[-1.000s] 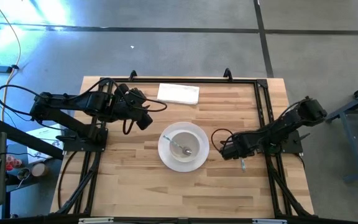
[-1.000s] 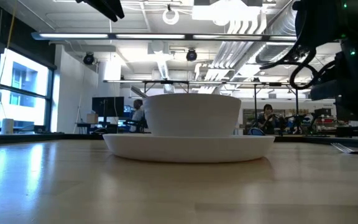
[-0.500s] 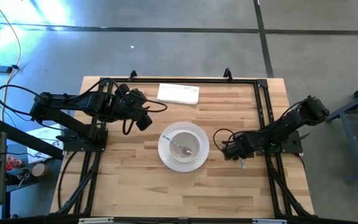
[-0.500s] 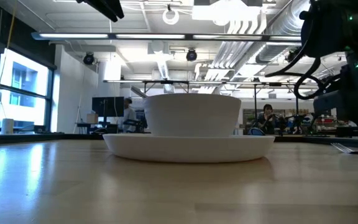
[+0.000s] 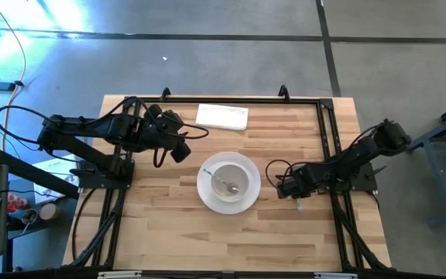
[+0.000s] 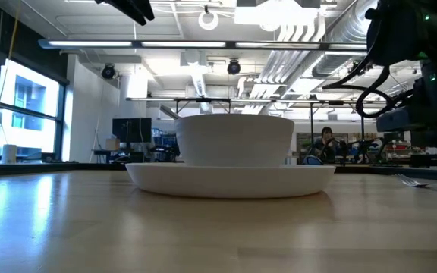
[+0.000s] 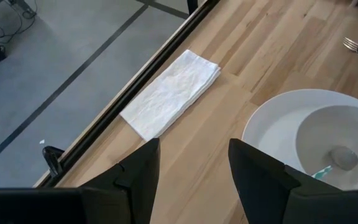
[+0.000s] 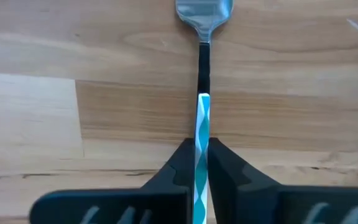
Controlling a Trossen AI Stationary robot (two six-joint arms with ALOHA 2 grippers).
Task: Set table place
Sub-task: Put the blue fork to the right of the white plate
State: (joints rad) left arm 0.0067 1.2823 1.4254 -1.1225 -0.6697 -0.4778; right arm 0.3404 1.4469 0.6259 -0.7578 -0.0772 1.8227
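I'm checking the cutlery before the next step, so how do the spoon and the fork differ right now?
The spoon lies loose inside the bowl, on the plate; the fork lies on the bare table, right of the plate. Nothing holds the spoon; the right end effector is shut on the fork's handle. The left end effector is open, above the table. Both have teal-and-white handles.

High cam straight down, low cam table-level; both share plate (image 5: 228,198)
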